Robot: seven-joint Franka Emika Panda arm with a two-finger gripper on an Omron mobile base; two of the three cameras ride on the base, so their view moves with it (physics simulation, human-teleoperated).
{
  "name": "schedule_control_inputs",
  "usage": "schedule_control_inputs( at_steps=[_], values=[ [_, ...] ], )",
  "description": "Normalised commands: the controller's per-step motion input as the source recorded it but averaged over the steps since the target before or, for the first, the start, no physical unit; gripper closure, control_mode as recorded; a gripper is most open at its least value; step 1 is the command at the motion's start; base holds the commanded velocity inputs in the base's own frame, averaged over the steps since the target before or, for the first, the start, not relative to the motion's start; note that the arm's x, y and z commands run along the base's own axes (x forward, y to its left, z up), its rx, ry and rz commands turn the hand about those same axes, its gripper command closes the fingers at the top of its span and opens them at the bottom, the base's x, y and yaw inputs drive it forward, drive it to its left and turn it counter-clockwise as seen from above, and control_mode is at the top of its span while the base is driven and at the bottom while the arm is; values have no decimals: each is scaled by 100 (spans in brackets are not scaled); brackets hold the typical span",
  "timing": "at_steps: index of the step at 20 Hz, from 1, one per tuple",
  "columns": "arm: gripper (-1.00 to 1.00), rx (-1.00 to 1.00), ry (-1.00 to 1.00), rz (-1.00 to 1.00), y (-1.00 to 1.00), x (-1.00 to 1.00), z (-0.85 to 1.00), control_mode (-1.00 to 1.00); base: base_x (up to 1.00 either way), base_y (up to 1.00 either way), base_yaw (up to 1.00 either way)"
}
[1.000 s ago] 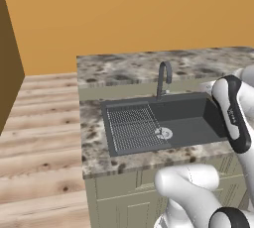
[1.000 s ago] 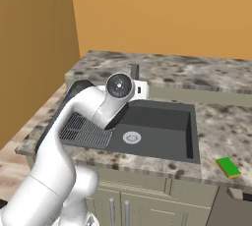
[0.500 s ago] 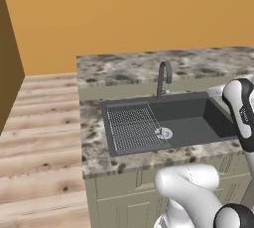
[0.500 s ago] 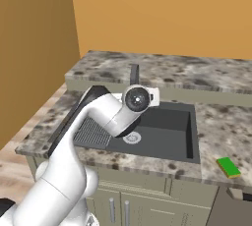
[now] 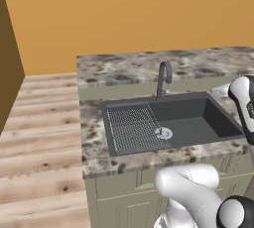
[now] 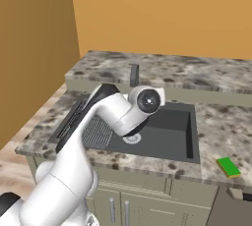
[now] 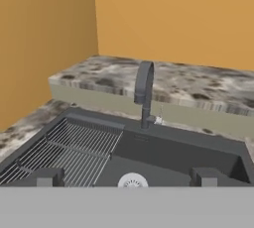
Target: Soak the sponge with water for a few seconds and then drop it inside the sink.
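Two dark fingertips (image 7: 44, 177) rise at the bottom of the hand view, set wide apart with nothing between them, so the gripper (image 7: 124, 178) stands open and empty above the sink (image 7: 183, 152). Between the tips lies the round pale drain (image 7: 132, 180), with the ribbed drainboard grid (image 7: 69, 150) off to one side and the dark arched faucet (image 7: 144, 95) upright at the basin's back edge (no stream can be made out under its spout).

From the left base camera, the dark-grey sink (image 5: 198, 123) is sunk into a speckled stone counter (image 5: 92, 138), with the grid section (image 5: 134, 128) on its left half and the faucet (image 5: 163, 79) behind it.

From the right base camera, the white arm (image 6: 98, 127) reaches across the basin (image 6: 167, 136), its wrist over the near part of the sink. The green sponge (image 6: 228, 166) lies flat on the counter (image 6: 226, 127) to the right of the basin, near the front edge and well apart from the arm. Orange walls back the counter, and pale cabinet doors (image 6: 142, 205) sit below.
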Motion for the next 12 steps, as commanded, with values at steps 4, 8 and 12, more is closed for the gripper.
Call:
schedule_control_inputs(
  at_steps=[4, 8, 12],
  values=[
    [-100, 0, -10, 1, 0, 13, -29, -100, 0, 0, 0],
    [-100, 2, -11, 1, 0, 11, -35, -100, 0, 0, 0],
    [-100, 0, -9, 1, 0, 12, -25, -100, 0, 0, 0]
  ],
)
